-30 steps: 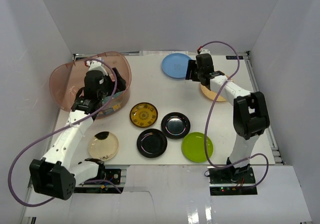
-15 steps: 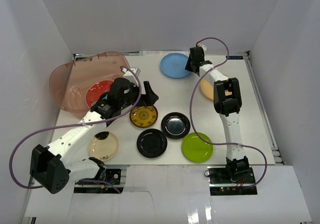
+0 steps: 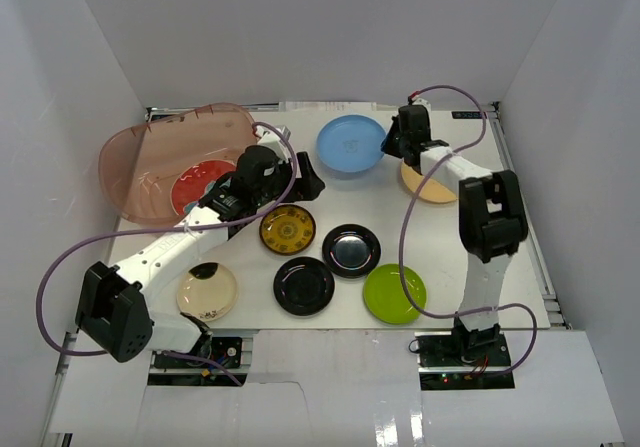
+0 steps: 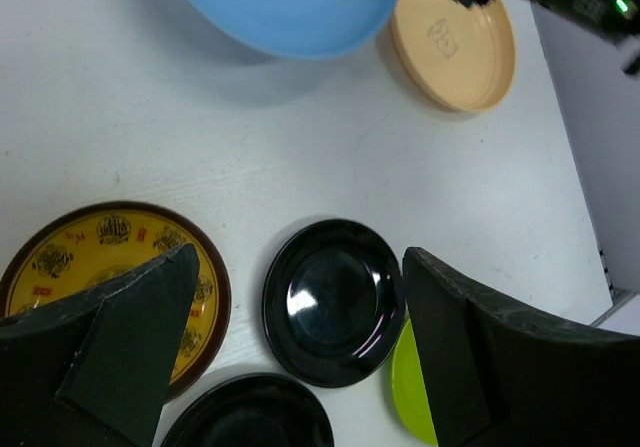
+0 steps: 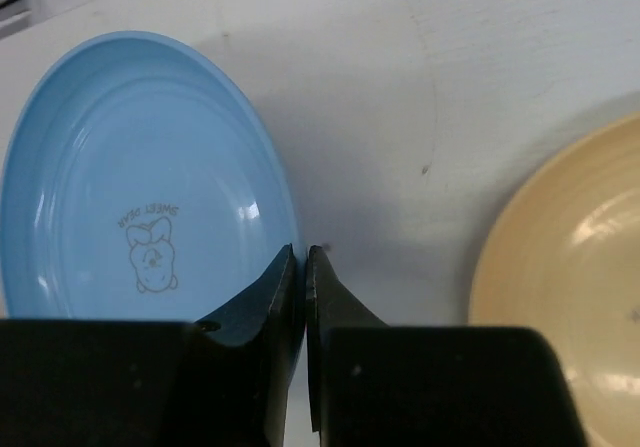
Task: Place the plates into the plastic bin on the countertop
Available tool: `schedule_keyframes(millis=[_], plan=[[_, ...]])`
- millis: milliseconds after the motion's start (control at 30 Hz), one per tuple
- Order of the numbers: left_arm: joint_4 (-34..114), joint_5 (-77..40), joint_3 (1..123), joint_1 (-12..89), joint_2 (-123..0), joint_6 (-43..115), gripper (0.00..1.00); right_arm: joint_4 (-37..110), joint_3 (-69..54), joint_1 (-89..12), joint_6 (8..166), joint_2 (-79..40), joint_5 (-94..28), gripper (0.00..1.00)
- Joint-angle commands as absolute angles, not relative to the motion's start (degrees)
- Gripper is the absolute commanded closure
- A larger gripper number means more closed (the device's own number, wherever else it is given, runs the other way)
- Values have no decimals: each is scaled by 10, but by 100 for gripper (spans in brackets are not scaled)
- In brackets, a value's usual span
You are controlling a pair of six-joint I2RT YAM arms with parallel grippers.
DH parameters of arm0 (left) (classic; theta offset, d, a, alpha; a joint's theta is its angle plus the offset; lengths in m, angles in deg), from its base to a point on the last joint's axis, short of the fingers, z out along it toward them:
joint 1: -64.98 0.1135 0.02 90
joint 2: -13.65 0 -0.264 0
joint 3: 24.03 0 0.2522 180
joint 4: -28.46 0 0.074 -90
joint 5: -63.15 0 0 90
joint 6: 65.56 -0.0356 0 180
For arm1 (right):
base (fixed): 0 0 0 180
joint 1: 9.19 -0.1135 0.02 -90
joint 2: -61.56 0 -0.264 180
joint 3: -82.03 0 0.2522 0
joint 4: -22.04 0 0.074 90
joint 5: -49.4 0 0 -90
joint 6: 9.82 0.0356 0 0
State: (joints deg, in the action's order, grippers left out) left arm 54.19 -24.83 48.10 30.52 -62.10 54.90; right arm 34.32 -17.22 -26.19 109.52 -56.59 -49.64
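Observation:
My right gripper [image 3: 392, 147] [image 5: 305, 255] is shut on the right rim of the light blue plate [image 3: 350, 144] [image 5: 140, 167], which is tilted and raised a little off the countertop [image 3: 350, 197]. Beside it lies an orange-cream plate [image 3: 432, 184] [image 5: 575, 267]. My left gripper [image 3: 303, 181] [image 4: 297, 267] hangs open and empty above the yellow-patterned plate [image 3: 288, 229] [image 4: 90, 252] and a glossy black plate [image 3: 351, 250] [image 4: 335, 302]. The plastic bin [image 3: 135, 152] at the back left holds a red plate [image 3: 197, 184].
A second black plate [image 3: 304, 285], a lime green plate [image 3: 394, 293] and a cream plate [image 3: 207, 292] lie along the front. White walls close in on all sides. Purple cables loop from both arms.
My right gripper has shut on the blue plate's rim and tipped it up. My left arm has swung out of the bin to the right, over the patterned plate.

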Motion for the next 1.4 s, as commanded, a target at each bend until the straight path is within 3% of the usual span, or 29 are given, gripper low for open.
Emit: schedule_keyframes(millis=[0,300,433,467,500,600,667,733,833,867,967,1167,1233,1367], plan=[[526,-294,529,301,-633,558,7,263,-85,-266,1085,-428,-428,92],[516,-307,592,302,-681,599,11,236,117,-286,1106,-178,-316,92],[517,-323,577,302,-678,611,21,239,159,-291,1109,-121,-305,92],[517,-326,572,302,-675,614,28,241,163,-292,1109,-113,-305,92],[517,-326,560,302,-672,616,50,245,168,-291,1109,-101,-306,92],[507,-322,543,302,-656,626,89,251,177,-291,1105,-90,-302,92],[508,-330,544,302,-654,621,99,251,184,-291,1103,-88,-304,89],[523,-343,556,302,-653,610,100,254,184,-291,1098,-88,-305,82],[551,-390,603,307,-650,574,100,277,169,-292,1074,-88,-294,61],[559,-397,630,327,-649,568,100,286,164,-291,1067,-86,-288,48],[579,-364,671,408,-641,564,100,292,166,-291,1062,-81,-293,36],[597,-276,633,604,-598,617,100,309,174,-292,1028,-104,-379,35],[601,-318,591,634,-569,614,100,335,149,-291,1001,-125,-439,34],[598,-397,519,709,-534,614,99,394,76,-291,943,-222,-506,23]])
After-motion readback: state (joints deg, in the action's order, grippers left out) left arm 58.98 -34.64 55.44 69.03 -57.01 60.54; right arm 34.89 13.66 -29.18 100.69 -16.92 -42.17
